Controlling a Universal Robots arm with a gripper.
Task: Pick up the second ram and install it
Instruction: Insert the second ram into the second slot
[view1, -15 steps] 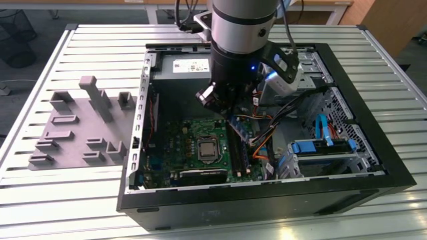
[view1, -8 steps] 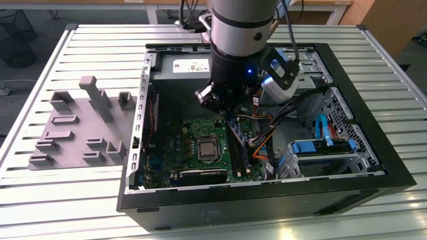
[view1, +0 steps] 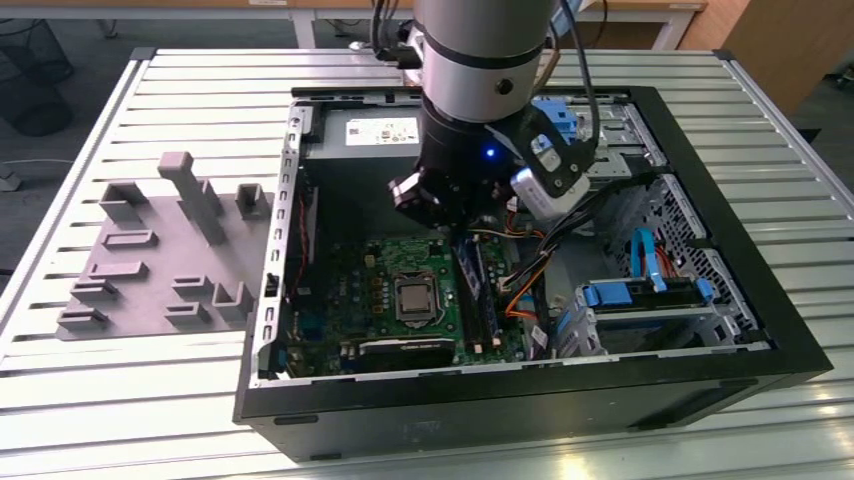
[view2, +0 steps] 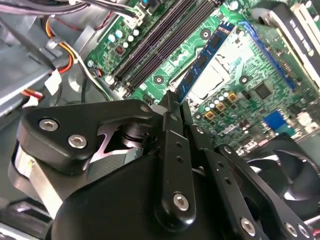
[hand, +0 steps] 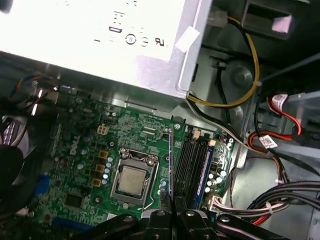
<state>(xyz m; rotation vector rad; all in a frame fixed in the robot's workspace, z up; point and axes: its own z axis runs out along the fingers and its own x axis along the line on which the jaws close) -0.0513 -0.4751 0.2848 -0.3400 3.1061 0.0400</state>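
On the exterior view's left, a grey plastic fixture (view1: 160, 260) with upright posts is seen on the slatted table (view1: 80, 400), well apart from the work. In the middle, the open computer case (view1: 747, 330) is entered by the arm, and the claw (view1: 465, 232) is held low over the green board (view1: 387, 270). The claw (view2: 175, 107) is closed on the second ram (view2: 202, 62), which is gripped by one end, edge-on above the black slots (hand: 187, 157) beside the processor socket (hand: 132, 180). Misalignment is the likely risk: if the stick is tilted, its edge could be pressed onto a slot wall. To the exterior view's right, loose cables (view1: 527, 290) could be snagged.
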